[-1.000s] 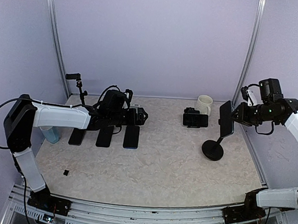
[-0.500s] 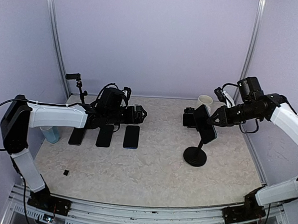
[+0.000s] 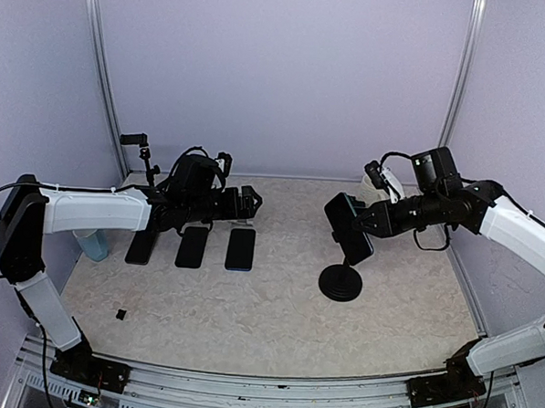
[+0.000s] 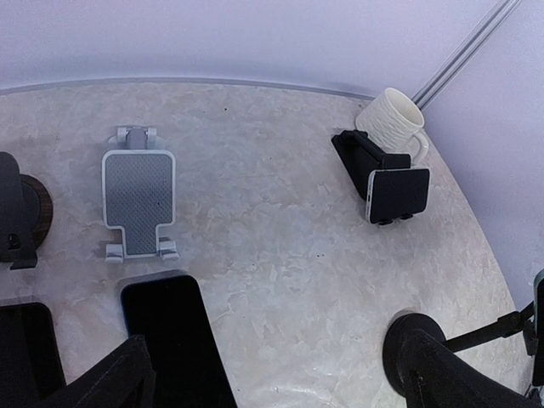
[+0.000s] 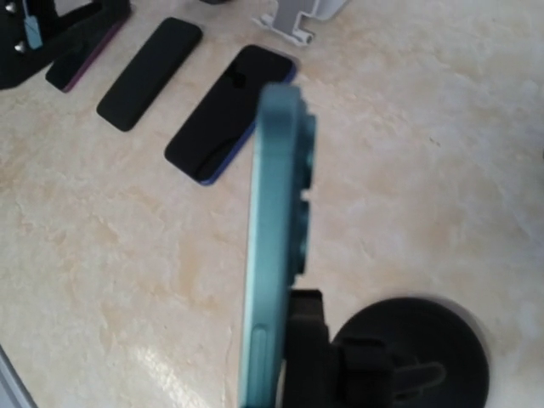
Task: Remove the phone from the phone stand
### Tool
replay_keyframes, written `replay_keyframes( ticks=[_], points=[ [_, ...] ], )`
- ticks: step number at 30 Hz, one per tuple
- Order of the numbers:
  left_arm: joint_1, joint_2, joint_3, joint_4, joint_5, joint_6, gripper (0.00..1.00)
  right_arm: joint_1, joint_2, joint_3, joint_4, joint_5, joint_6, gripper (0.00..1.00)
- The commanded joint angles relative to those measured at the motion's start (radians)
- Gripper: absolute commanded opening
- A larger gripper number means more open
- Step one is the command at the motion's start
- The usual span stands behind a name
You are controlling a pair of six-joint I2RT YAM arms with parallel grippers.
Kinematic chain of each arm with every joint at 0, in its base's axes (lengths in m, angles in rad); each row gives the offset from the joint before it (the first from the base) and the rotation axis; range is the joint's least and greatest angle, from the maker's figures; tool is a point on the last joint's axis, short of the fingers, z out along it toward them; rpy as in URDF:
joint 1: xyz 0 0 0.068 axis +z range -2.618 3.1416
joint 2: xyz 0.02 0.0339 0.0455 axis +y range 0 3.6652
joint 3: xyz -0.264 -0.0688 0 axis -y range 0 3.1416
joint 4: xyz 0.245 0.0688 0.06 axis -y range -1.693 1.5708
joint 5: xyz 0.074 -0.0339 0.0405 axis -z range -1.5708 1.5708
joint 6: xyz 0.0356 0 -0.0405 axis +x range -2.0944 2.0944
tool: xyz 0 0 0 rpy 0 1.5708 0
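Table holds it all; the task pair sits right of centre. Phone stand: round black base, thin stem, head on top. Can't tell if the base rests on the table or hangs just over it. Phone is mounted on the stand's head, roughly upright, seen teal and edge-on in the right wrist view. Right tool looks clenched on the phone's edge. Left tool is released, fingers wide, above three flat phones and well apart from the stand.

Judgement: step in hand = part phone from stand. If the mount holds firm, pulling w/ the right tool alone would prob. drag the stand along. Better:
- Set the base flat.
- Bring the left tool across and pin the base or clamp the stem low.
- Pull the phone straight off the head w/ the right tool, no twisting.
- Start slow; release may be sudden & the base could tip.

Writing: none legible. No brand or label readable at this res. on the stand, phone, grey-white cradle, small holder w/ phone or mug.
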Motion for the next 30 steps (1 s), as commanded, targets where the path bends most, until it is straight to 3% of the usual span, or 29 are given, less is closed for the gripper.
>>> replay_keyframes(
  ticks=[1, 21, 30],
  points=[
    [0.001, -0.022, 0.016, -0.014, 0.013, 0.004, 0.99, 0.043, 0.010, -0.043, 0.144, -0.031, 0.046, 0.00],
    [0.000, -0.033, 0.007, -0.010, 0.032, -0.011, 0.99, 0.080, -0.028, -0.342, 0.567, -0.080, 0.193, 0.00],
    [-0.045, -0.061, -0.051, 0.098, 0.109, -0.054, 0.99, 0.082, -0.053, -0.413, 0.670, -0.042, 0.288, 0.00]
  ],
)
